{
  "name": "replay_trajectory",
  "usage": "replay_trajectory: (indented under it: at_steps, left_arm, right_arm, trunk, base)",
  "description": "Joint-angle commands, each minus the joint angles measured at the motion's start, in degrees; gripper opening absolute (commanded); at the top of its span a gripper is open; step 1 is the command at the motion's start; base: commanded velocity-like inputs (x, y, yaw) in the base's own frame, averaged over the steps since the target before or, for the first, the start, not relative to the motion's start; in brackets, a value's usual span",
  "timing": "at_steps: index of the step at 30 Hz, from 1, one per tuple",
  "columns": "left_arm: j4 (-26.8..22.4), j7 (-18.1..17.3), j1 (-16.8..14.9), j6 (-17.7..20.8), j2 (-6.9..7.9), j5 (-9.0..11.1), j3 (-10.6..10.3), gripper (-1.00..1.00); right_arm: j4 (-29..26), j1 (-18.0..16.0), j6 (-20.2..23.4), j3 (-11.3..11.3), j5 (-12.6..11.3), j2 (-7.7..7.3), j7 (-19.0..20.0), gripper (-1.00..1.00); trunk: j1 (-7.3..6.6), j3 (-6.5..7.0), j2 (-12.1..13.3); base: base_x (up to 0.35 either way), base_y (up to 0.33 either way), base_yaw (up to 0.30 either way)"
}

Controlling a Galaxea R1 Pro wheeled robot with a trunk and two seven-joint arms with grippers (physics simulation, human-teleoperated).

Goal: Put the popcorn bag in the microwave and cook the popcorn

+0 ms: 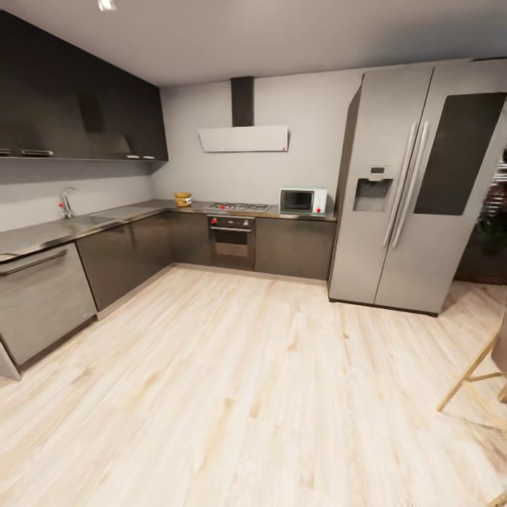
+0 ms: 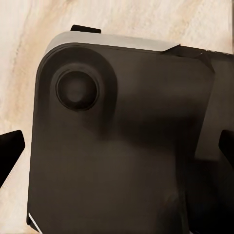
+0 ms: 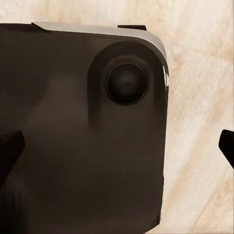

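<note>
The popcorn bag sits on the grey countertop at the kitchen's far corner, left of the gas hob, with the pale-blue microwave on the same counter beyond the hob, its door shut, beside the steel refrigerator. A wide stretch of light wood floor lies in front. In the wrist views, the left gripper and right gripper hang over the robot's dark base, fingertips spread wide, holding nothing.

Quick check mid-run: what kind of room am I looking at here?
A home kitchen: an L-shaped countertop with a gas hob, a pale-blue microwave beside it, and a tall fridge on wood flooring.
</note>
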Motion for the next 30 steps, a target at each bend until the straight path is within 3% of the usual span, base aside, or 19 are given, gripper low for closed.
replay_trajectory:
  at_steps: [1, 14, 25, 30]
  left_arm:
    - [0.00, -0.01, -0.01, -0.14, -0.02, 0.39, 0.19, 1.00]
    - [0.00, 0.08, -0.01, -0.14, -0.02, 0.46, 0.19, 1.00]
    - [0.00, 0.08, -0.01, -0.14, 0.01, 0.45, 0.19, 1.00]
    - [0.00, 0.08, -0.01, -0.07, 0.05, 0.54, 0.19, 1.00]
  right_arm:
    - [0.11, -0.06, -0.25, 0.02, 0.00, 0.00, 0.01, 1.00]
    - [0.11, -0.06, -0.25, 0.02, 0.00, 0.00, 0.00, 1.00]
    - [0.11, -0.06, -0.19, 0.02, 0.17, -0.09, -0.25, 1.00]
    - [0.11, -0.06, -0.24, 0.02, 0.17, -0.08, -0.42, 1.00]
  trunk:
    - [0.00, -0.06, -0.03]
    - [0.00, -0.06, -0.03]
    - [0.00, -0.06, -0.03]
    - [0.00, -0.06, -0.03]
  base:
    - [0.000, 0.000, -0.288]
    - [0.000, 0.000, -0.283]
    - [0.002, 0.000, -0.023]
    - [0.217, 0.000, 0.000]
